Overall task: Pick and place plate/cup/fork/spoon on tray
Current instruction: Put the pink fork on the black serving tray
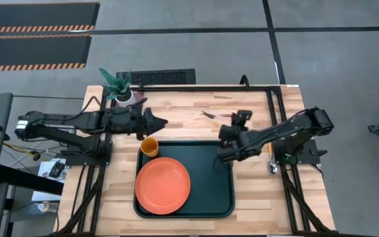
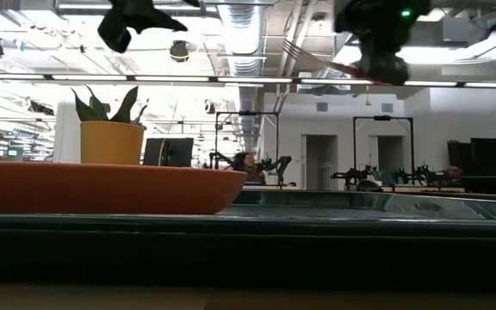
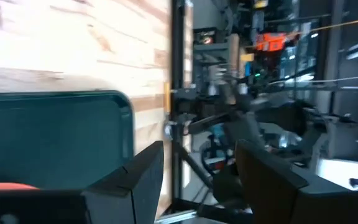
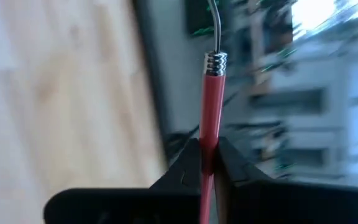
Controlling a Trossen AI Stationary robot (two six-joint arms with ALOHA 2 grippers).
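Observation:
The orange plate (image 1: 162,185) lies on the left half of the dark green tray (image 1: 209,191); it also shows in the low view (image 2: 102,185). The orange-yellow cup (image 1: 149,146) stands upright at the tray's far left corner. My right gripper (image 1: 227,126) is above the tray's far edge, shut on the red-handled fork (image 1: 210,116). My left gripper (image 1: 165,123) is open and empty, in the air just beyond the cup. An orange-handled piece that looks like the spoon (image 1: 270,153) lies on the table under my right arm. My right gripper pinches the fork's red handle (image 4: 210,134) between its two fingers; the handle's neck end and the metal stem stick out past the fingertips. The fingers lie along the handle. The fork is lifted clear of the table, about level (image 2: 317,58), tines toward the table's far left.
A white pot with a green plant (image 1: 120,89) stands at the table's far left corner, close behind my left arm. The tray's right half (image 1: 209,178) is bare. Black frame rails (image 1: 275,112) run along the table's far and right sides.

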